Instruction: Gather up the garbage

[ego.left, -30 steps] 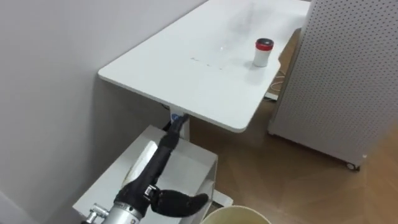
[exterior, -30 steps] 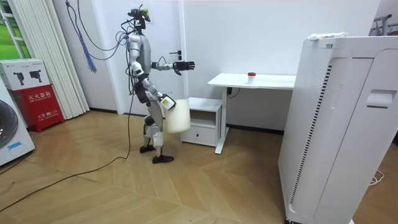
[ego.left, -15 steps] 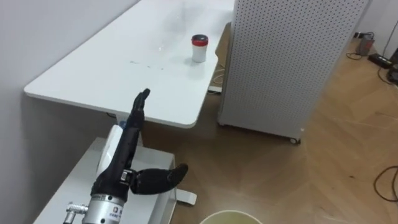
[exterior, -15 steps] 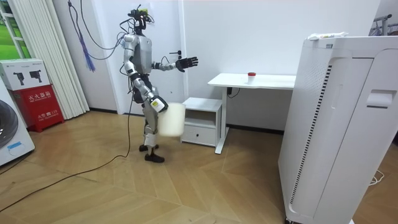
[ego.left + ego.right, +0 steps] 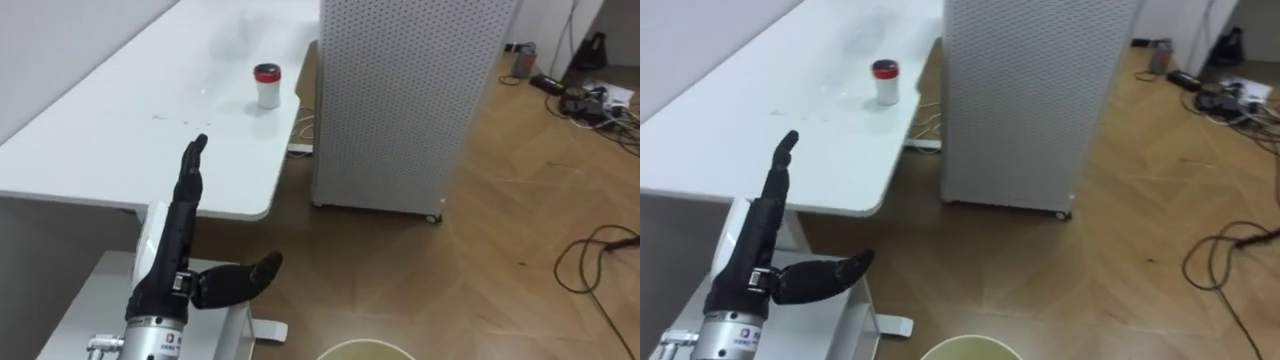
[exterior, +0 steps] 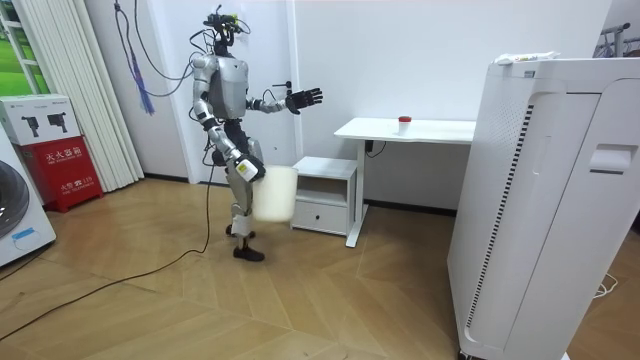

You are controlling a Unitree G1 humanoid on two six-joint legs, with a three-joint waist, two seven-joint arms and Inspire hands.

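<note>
A small white cup with a red lid [image 5: 266,86] stands upright on the white desk [image 5: 100,140], near its right edge. My left hand [image 5: 165,270] is raised in front of me, open, fingers straight and thumb spread, well short of the cup and holding nothing. In the room view I stand left of the desk [image 6: 420,130] with that left hand [image 6: 300,98] stretched toward it. My right hand [image 6: 250,170] hangs by my hip at a cream bin [image 6: 275,192]. The bin's rim [image 5: 365,350] shows at the bottom of the eye views.
A tall white perforated unit [image 5: 400,100] stands close to the desk's right end. A low white cabinet [image 6: 325,195] sits beside the desk. Dark cables [image 5: 600,260] lie on the wooden floor at the right. A large white appliance [image 6: 540,200] fills the room view's right.
The eye view has swung to the right, bringing the floor and cables into sight. My left hand rose and straightened. In the room view I stepped and the bin swung back toward my legs.
</note>
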